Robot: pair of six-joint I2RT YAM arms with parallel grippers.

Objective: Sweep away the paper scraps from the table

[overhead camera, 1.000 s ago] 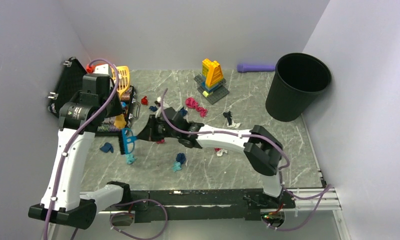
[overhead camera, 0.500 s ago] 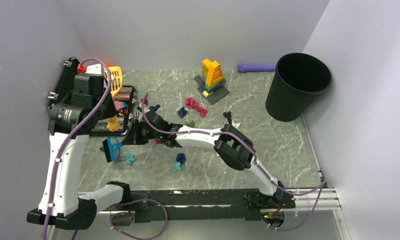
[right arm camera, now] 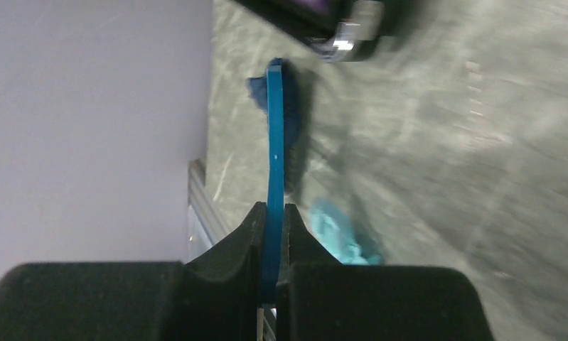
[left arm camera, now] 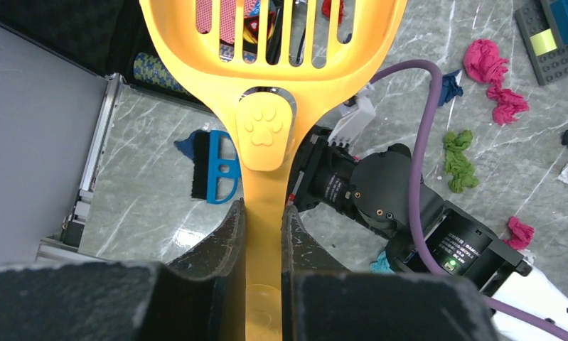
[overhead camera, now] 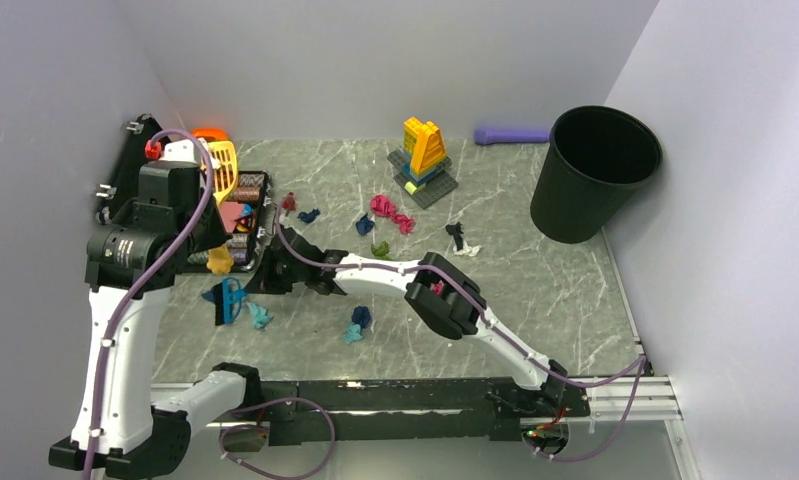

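Paper scraps lie scattered on the table (overhead camera: 535, 290): pink (overhead camera: 390, 212), green (overhead camera: 379, 247), dark blue (overhead camera: 360, 317), teal (overhead camera: 258, 316), black and white (overhead camera: 458, 238). My left gripper (overhead camera: 215, 240) (left arm camera: 263, 209) is shut on the handle of a yellow slotted scoop (left arm camera: 266, 64), held above the table with its head over the black case. My right gripper (overhead camera: 260, 278) (right arm camera: 272, 209) is shut on a blue brush (overhead camera: 225, 300) (right arm camera: 274, 128) at the table's left side. The brush bristles are beside a dark blue scrap (right arm camera: 256, 89). The teal scrap (right arm camera: 341, 231) lies just right of the brush.
A black bin (overhead camera: 593, 170) stands at the back right. A yellow-orange brick build (overhead camera: 423, 160) and a purple object (overhead camera: 510, 134) are at the back. A black case (overhead camera: 145, 170) with poker chips (overhead camera: 240, 215) sits at the left. A black rail (overhead camera: 395, 395) runs along the near edge.
My right arm has lowered the brush toward the table at its left side, moving it a little left. My left arm has drawn the scoop toward the near edge and left, over the case.
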